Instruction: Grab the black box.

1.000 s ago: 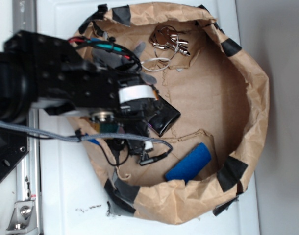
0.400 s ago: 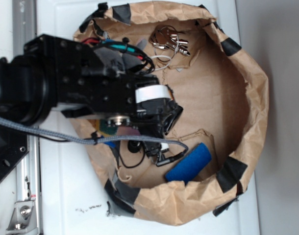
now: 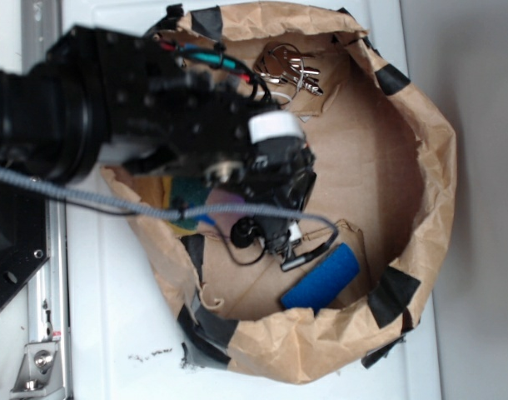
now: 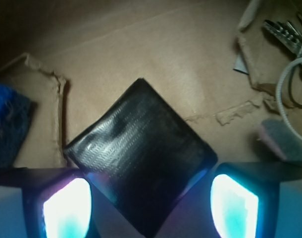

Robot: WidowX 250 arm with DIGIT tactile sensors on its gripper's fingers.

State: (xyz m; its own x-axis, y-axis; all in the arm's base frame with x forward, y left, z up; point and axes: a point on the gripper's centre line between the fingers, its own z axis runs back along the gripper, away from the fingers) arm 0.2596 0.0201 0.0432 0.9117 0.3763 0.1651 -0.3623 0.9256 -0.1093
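Now moved over the black box [image 4: 139,156], hiding it from outside, unlike a second ago. Fingers [image 4: 67,208] open, astride the box's lower corner, not yet touching. Box flat on the paper bag [image 3: 420,150] floor, between blue block [image 3: 321,277] and keys [image 3: 289,70]. Closing probably next.

evenly and brightly lit from above in the exterior view, white desk [image 3: 112,317] near washed out, arm [image 3: 112,117] soft with blur. dim and warm in the wrist view, corners dark. glowing cyan-violet on the tool [image 4: 148,206] fingers [image 4: 67,208], sheen across the black box [image 4: 141,158], keys [image 4: 289,34] out of focus.
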